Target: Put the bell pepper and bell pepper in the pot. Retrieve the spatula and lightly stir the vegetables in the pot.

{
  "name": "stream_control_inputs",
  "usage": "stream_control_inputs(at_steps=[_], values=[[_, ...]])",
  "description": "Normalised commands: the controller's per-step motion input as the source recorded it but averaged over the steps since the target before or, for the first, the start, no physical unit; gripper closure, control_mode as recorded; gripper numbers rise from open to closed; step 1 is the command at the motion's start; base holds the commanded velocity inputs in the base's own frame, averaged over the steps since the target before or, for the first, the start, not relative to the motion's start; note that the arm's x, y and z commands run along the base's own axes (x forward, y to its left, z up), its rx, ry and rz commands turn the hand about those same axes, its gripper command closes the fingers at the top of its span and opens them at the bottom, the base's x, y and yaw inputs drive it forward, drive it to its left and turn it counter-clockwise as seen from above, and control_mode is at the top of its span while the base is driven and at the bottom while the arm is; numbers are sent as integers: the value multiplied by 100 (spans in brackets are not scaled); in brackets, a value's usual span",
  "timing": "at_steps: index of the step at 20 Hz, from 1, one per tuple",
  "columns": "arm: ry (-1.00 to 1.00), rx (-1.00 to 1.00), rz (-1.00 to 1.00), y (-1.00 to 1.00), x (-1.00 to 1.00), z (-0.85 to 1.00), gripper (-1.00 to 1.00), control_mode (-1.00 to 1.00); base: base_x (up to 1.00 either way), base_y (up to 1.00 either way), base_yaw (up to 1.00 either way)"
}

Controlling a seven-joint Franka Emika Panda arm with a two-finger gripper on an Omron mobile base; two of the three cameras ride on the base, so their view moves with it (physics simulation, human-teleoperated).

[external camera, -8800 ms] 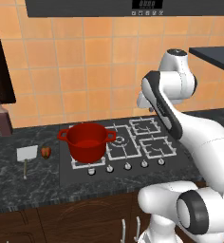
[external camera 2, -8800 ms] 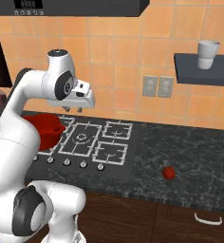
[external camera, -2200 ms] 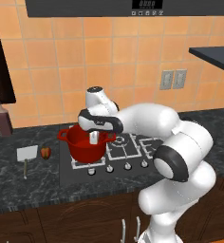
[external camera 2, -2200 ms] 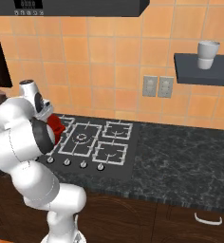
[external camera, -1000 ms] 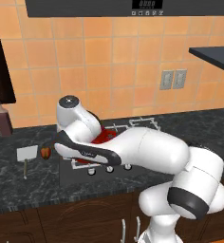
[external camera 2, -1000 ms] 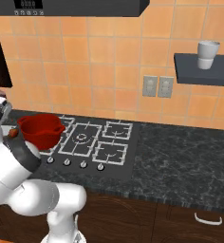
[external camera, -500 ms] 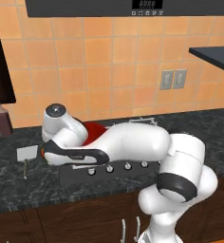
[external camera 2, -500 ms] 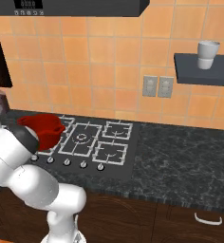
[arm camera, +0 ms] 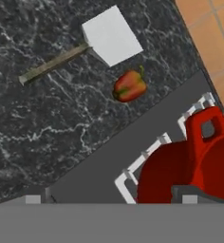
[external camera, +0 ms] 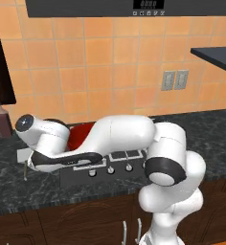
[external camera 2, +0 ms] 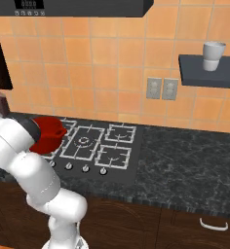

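In the hand view the small red-orange bell pepper (arm camera: pixel 129 86) lies on the dark counter, just off the hob's corner. Close beside it lies the spatula (arm camera: pixel 111 35), its pale square blade towards the pepper and its thin handle running away along the counter. The glossy red pot (arm camera: pixel 190 163) stands on the hob grate with one loop handle showing; it is also the red pot (external camera: pixel 79 134) behind my arm and the pot (external camera 2: pixel 46 132) at the hob's left. My gripper (arm camera: pixel 111 199) hangs open above the counter between pot and pepper, holding nothing. I can make out only one pepper.
A dark brown bottle (external camera: pixel 4 122) stands at the wall left of the pot. The hob (external camera 2: pixel 95 148) has several burners and a row of knobs along its front. A wall shelf (external camera 2: pixel 209 70) at the right carries a white cup (external camera 2: pixel 213 56).
My arm has swung left and down, from over the pot to the counter beside the hob. Pot, pepper and spatula have stayed put.
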Motion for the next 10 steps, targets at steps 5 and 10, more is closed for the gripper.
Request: stream_control_inputs(at_steps=[5, 10], values=[[1, 2, -41, -1, -3, -11, -100, -100, 0, 0, 0], [1, 1, -36, 0, 0, -37, -100, -100, 0, 0, 0]])
